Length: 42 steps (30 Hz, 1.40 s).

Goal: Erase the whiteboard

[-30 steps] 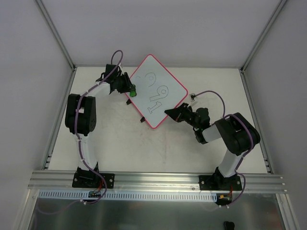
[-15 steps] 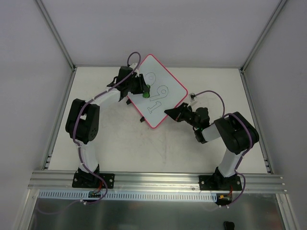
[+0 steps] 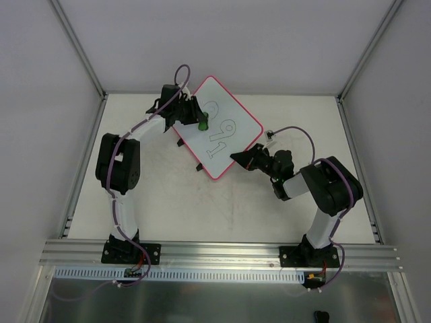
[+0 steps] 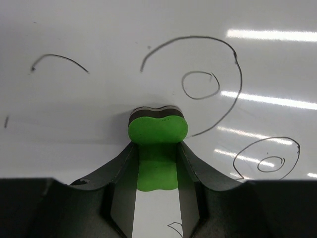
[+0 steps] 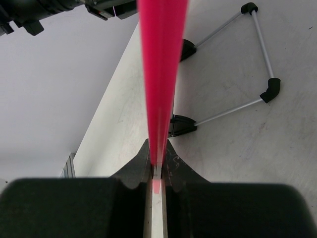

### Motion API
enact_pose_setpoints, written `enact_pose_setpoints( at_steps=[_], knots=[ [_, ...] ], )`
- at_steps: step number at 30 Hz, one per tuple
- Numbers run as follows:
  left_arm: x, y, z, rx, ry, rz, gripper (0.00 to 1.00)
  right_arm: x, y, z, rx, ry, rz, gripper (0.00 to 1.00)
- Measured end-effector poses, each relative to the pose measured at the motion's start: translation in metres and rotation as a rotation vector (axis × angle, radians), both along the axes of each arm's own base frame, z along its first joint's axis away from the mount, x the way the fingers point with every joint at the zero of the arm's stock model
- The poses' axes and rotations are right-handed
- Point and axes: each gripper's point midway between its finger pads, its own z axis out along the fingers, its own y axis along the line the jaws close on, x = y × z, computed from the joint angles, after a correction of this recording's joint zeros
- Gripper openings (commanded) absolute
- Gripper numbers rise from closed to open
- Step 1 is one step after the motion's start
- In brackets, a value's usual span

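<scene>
The whiteboard [image 3: 236, 114] lies tilted like a diamond at the back middle of the table, white with a red-pink rim and black outlined digits [image 3: 227, 129]. My left gripper [image 3: 200, 121] is over its upper left part, shut on a small green eraser [image 3: 203, 125]. In the left wrist view the eraser [image 4: 157, 130] presses on the whiteboard [image 4: 99, 34] between my gripper's [image 4: 157, 148] fingers, with curved pen strokes [image 4: 200, 84] just beyond it. My right gripper [image 3: 237, 159] is shut on the board's lower right rim. The right wrist view shows that rim [image 5: 161, 74] edge-on in the closed gripper [image 5: 157, 166].
Two black clips [image 5: 181, 124] and a thin wire stand [image 5: 233, 106] sit at the board's edge on the pale tabletop [image 3: 168, 195]. Grey walls enclose the table on three sides. An aluminium rail [image 3: 222, 252] runs along the near edge.
My left gripper carried the eraser from the board's left edge onto the board. The upper digit now looks partly wiped. The right arm and the board stayed still.
</scene>
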Motion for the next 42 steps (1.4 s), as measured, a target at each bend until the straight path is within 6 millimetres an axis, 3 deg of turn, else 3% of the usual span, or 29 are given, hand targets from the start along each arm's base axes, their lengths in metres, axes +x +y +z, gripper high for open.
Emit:
enact_pose_setpoints(
  at_steps=[6, 11, 16, 26, 34, 42],
  knots=[
    [0.019, 0.037, -0.012, -0.053, 0.062, 0.094, 0.00, -0.001, 0.001, 0.000, -0.003, -0.005, 0.005, 0.00],
    [0.017, 0.069, -0.039, -0.053, 0.138, 0.194, 0.00, -0.001, 0.001, 0.000, -0.005, -0.008, 0.007, 0.00],
    [0.014, 0.083, -0.049, -0.066, 0.178, 0.245, 0.00, -0.001, 0.001, 0.000, -0.005, -0.008, 0.008, 0.00],
    [0.019, 0.083, -0.046, -0.069, 0.217, 0.247, 0.00, -0.002, 0.002, 0.000, -0.008, -0.013, 0.010, 0.00],
    [0.043, 0.080, -0.030, -0.088, 0.192, 0.235, 0.00, -0.002, 0.002, 0.000, -0.016, -0.024, 0.018, 0.00],
    [0.061, 0.058, -0.005, -0.122, 0.132, 0.170, 0.00, -0.003, 0.002, 0.000, -0.020, -0.030, 0.025, 0.00]
  ],
)
